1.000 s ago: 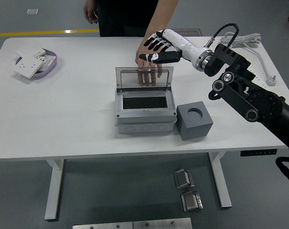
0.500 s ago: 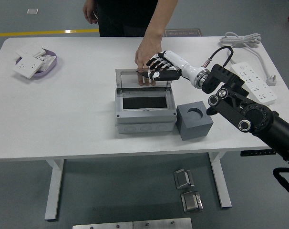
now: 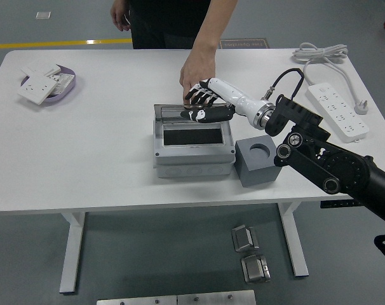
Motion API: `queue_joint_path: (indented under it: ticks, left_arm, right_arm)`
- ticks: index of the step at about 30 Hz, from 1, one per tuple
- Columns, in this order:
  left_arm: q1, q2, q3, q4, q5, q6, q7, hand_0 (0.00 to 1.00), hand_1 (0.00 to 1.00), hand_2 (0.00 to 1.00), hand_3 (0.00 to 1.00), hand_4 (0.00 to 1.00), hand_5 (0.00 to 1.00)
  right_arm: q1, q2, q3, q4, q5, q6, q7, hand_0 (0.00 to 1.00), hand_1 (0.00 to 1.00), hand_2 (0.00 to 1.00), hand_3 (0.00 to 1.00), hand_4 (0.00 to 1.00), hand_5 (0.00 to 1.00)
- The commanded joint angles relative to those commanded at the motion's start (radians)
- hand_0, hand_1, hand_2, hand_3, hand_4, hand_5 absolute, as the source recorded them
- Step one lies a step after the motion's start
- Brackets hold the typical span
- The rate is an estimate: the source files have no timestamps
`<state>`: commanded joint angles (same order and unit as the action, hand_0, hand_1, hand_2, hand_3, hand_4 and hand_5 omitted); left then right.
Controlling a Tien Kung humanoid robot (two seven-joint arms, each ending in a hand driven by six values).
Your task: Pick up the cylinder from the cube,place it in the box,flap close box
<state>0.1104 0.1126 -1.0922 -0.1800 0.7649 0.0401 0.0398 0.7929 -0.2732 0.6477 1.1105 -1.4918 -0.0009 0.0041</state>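
The grey box (image 3: 192, 159) stands at the table's middle, its clear flap lid (image 3: 170, 112) tilted well down over the dark opening. My right hand (image 3: 194, 106) lies on the lid's right part, fingers spread, holding nothing. A person's hand (image 3: 195, 73) rests just behind the box at the lid's back edge. The grey cube (image 3: 259, 162) stands to the right of the box; its round hole (image 3: 260, 150) is empty. I cannot see the cylinder. The left arm is out of view.
A purple dish (image 3: 64, 93) with white sockets sits at the far left. A white power strip (image 3: 338, 111) and its cable (image 3: 319, 51) lie at the far right. The person stands at the far edge.
My right hand has come down and toward me onto the lid, and the lid has swung from upright to well tilted over the box. The person's hand stays behind it.
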Motion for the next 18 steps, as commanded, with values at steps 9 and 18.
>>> queue_joint_path:
  ticks: [9, 18]
  left_arm:
    - [0.004, -0.002, 0.000, 0.000, -0.002, 0.000, -0.001, 0.587, 0.628, 0.611, 0.618, 0.663, 0.177]
    - [0.005, -0.003, 0.001, 0.000, -0.004, 0.002, 0.003, 0.587, 0.628, 0.612, 0.618, 0.663, 0.177]
  right_arm:
    - [-0.058, -0.018, -0.014, 0.098, -0.035, -0.005, -0.014, 0.553, 0.623, 0.613, 0.648, 0.838, 0.510]
    - [-0.093, -0.025, 0.014, 0.110, -0.048, -0.008, -0.012, 0.541, 0.626, 0.612, 0.649, 0.826, 0.497]
